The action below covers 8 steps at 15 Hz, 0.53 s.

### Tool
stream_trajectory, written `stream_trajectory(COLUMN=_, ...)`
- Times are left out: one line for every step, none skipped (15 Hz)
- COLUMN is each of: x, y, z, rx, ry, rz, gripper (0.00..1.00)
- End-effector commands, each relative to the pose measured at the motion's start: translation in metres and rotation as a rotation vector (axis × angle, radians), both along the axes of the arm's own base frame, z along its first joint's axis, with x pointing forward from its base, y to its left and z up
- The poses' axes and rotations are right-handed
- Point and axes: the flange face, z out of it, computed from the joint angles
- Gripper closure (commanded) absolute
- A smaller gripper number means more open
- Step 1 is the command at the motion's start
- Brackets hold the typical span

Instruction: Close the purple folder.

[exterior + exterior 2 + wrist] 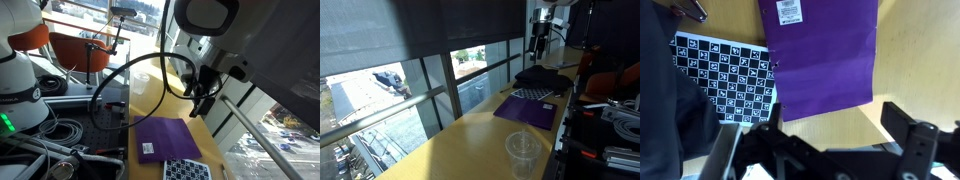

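- The purple folder [825, 55] lies flat on the wooden table [460, 140] and looks shut.
- The gripper [837, 125] hangs above the purple folder, jaws spread wide, holding nothing.
- A checkered pad [725, 75] lies just beside the purple folder.

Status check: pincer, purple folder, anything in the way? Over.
Pincer open, empty, hovering above the table. Purple folder flat, cover up, no paper showing. Checkered pad beside it; clear plastic cup well off.
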Motion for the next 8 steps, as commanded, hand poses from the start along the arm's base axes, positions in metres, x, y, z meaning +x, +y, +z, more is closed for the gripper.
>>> stream_trajectory(x=0.002, y=-0.001, z=0.022, rx=0.030, ry=0.001, rz=-0.009, gripper=0.00)
stream_trajectory(x=0.004, y=-0.002, z=0.025, rx=0.030, ry=0.007, rz=-0.010, gripper=0.00)
stream_trajectory(x=0.006, y=-0.004, z=0.027, rx=0.030, ry=0.012, rz=-0.011, gripper=0.00)
stream_trajectory(x=0.009, y=-0.005, z=0.030, rx=0.032, ry=0.017, rz=-0.011, gripper=0.00)
stream_trajectory(x=0.010, y=-0.007, z=0.033, rx=0.033, ry=0.022, rz=-0.015, gripper=0.00)
stream_trajectory(x=0.012, y=-0.009, z=0.035, rx=0.031, ry=0.027, rz=-0.019, gripper=0.00)
stream_trajectory(x=0.013, y=-0.011, z=0.037, rx=0.029, ry=0.028, rz=-0.024, gripper=0.00)
stream_trajectory(x=0.014, y=-0.013, z=0.038, rx=0.026, ry=0.030, rz=-0.028, gripper=0.00)
